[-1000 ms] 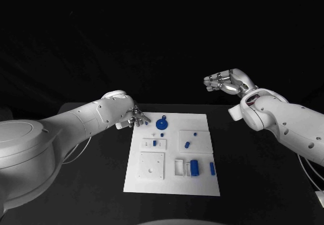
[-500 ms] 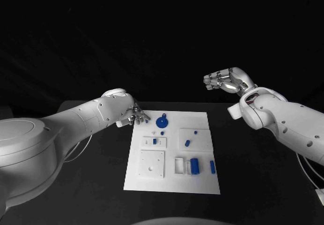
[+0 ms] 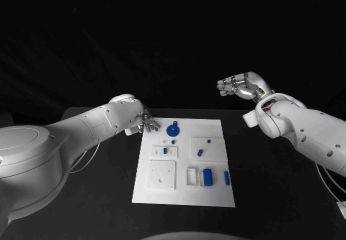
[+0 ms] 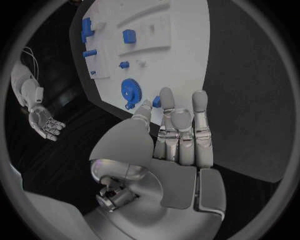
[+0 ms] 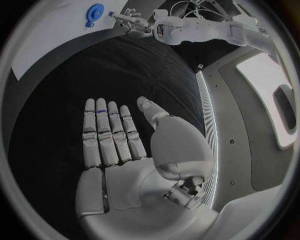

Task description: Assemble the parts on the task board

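Observation:
The white task board (image 3: 184, 195) lies in the middle of the table. My left hand (image 3: 146, 123) hovers at its far left corner. It pinches a small blue part (image 4: 156, 101) between thumb and a fingertip, just beside the blue gear (image 3: 173, 131). The right wrist view shows that hand (image 5: 132, 22) with the blue part (image 5: 112, 14) at its fingertips, next to the gear (image 5: 95, 11). My right hand (image 3: 244, 87) is raised high off the board's far right side. Its palm (image 5: 119, 145) is flat, its fingers are straight, and it holds nothing.
Several small blue pieces stand in white blocks mid-board (image 3: 200, 152). A blue block (image 3: 207, 177) sits in a white holder at the near side, beside a white square plate (image 3: 162, 175). Black tabletop (image 3: 281, 175) surrounds the board.
My left hand has crept slightly toward the board's corner, and the small blue part now shows at its fingertips. The right hand has stayed where it was.

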{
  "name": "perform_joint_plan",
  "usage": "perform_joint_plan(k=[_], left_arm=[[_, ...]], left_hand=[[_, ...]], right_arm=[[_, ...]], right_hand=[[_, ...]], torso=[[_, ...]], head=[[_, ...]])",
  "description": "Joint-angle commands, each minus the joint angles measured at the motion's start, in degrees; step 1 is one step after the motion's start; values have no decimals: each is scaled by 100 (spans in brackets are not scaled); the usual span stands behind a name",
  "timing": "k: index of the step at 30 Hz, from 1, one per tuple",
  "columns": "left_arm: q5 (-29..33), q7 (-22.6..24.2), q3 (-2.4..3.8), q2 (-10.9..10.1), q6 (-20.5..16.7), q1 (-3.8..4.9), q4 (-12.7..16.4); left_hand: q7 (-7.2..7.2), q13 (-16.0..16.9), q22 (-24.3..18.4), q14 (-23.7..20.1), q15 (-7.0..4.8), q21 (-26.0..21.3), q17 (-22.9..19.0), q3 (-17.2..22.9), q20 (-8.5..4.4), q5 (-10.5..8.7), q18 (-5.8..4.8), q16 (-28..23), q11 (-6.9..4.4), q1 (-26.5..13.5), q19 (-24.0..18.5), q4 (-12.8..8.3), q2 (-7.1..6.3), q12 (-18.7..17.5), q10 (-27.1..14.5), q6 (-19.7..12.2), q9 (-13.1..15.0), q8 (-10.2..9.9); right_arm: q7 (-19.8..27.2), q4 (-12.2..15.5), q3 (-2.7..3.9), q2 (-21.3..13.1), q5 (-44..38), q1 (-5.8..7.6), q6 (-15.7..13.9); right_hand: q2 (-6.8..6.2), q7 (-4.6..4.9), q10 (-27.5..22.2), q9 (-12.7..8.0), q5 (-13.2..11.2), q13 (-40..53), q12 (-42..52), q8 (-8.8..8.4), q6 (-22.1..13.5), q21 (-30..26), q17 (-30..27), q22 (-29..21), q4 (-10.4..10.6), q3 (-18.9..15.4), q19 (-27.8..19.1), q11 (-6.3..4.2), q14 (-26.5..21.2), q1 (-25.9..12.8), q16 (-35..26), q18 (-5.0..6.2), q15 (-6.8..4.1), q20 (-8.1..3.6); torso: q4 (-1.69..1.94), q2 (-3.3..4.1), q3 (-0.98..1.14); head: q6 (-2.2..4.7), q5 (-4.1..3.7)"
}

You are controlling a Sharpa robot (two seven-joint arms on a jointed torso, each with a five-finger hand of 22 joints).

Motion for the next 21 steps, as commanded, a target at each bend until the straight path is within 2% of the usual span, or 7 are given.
perform_joint_plan(k=[1, 14, 21], left_arm=[[123, 106, 4, 24, 25, 0, -11], [160, 131, 4, 64, 60, 0, -68], [166, 138, 3, 76, 101, -1, -91]], left_hand=[[1, -5, 109, 24, -12, 29, 5, -28, 2, 6, 25, -5, 24, 7, 13, 1, 41, 19, 176, 34, 6, 10], [-2, -5, 109, 26, -13, 31, 8, -28, 3, 20, 26, -2, 24, 61, 13, -19, 63, 25, 180, 37, 12, 11], [-15, -7, 111, 29, -17, 36, 13, 40, 1, 61, 26, 6, 18, 181, 13, -101, 154, 32, 187, 57, 21, 12]], right_arm=[[45, -2, 3, 10, -2, 1, 14], [47, -7, 3, 29, -1, 1, 13], [47, -6, 3, 34, 0, 1, 14]], right_hand=[[-37, 1, -26, -8, 20, -8, -36, -9, -50, -20, -8, -6, 18, -25, -31, 8, -46, 6, -31, 46, 3, -13], [-40, 1, -28, -9, 27, -9, -36, -10, -53, -22, -8, -7, 26, -12, -33, 8, -48, 16, -32, 45, 0, -11], [-40, 1, -28, -9, 27, -9, -36, -10, -53, -22, -8, -7, 26, -12, -33, 8, -48, 16, -32, 45, 0, -11]], torso=[[-1, 6, -2], [2, 16, -5], [1, 16, -3]], head=[[2, -4], [1, -23], [-14, -38]])
